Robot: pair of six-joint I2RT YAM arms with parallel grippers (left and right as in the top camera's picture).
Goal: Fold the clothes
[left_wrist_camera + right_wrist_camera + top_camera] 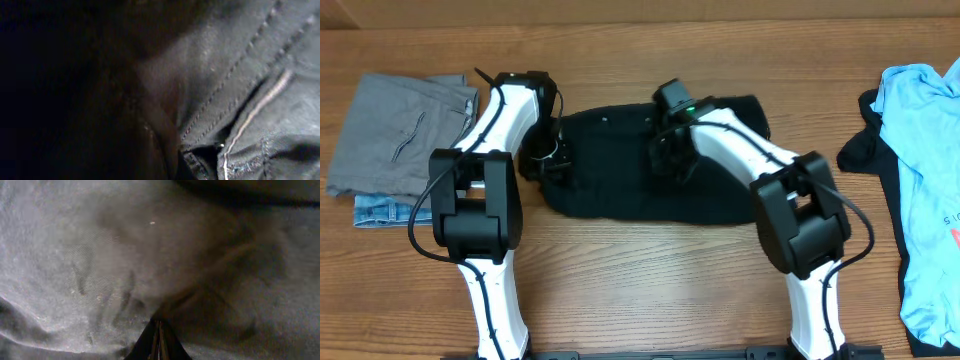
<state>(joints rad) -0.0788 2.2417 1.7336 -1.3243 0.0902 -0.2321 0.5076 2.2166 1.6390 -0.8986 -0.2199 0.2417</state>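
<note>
Pincers both closed: my left pincer (548, 150) at the left edge of the black trousers (620, 190), my right pincer (159, 339) nipping their cloth, mid-bench (650, 290), with grey piece (390, 130) over denim piece (380, 210) far left, blue T-shirt (925, 180) far right.

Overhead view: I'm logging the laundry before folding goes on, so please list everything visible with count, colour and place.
black garment: one, black, table centre, spread out with stitched seams
grey garment: one, grey, far left, folded
denim piece: one, blue, far left, under the grey garment with only its edge showing
light blue T-shirt: one, light blue, far right, partly out of frame
dark piece: one, black, far right, under the T-shirt
table: one, brown wood, under everything
left gripper: one, black on a white arm, shut at the black garment's left edge
right gripper: one, black on a white arm, shut on the black garment near its top middle
</note>
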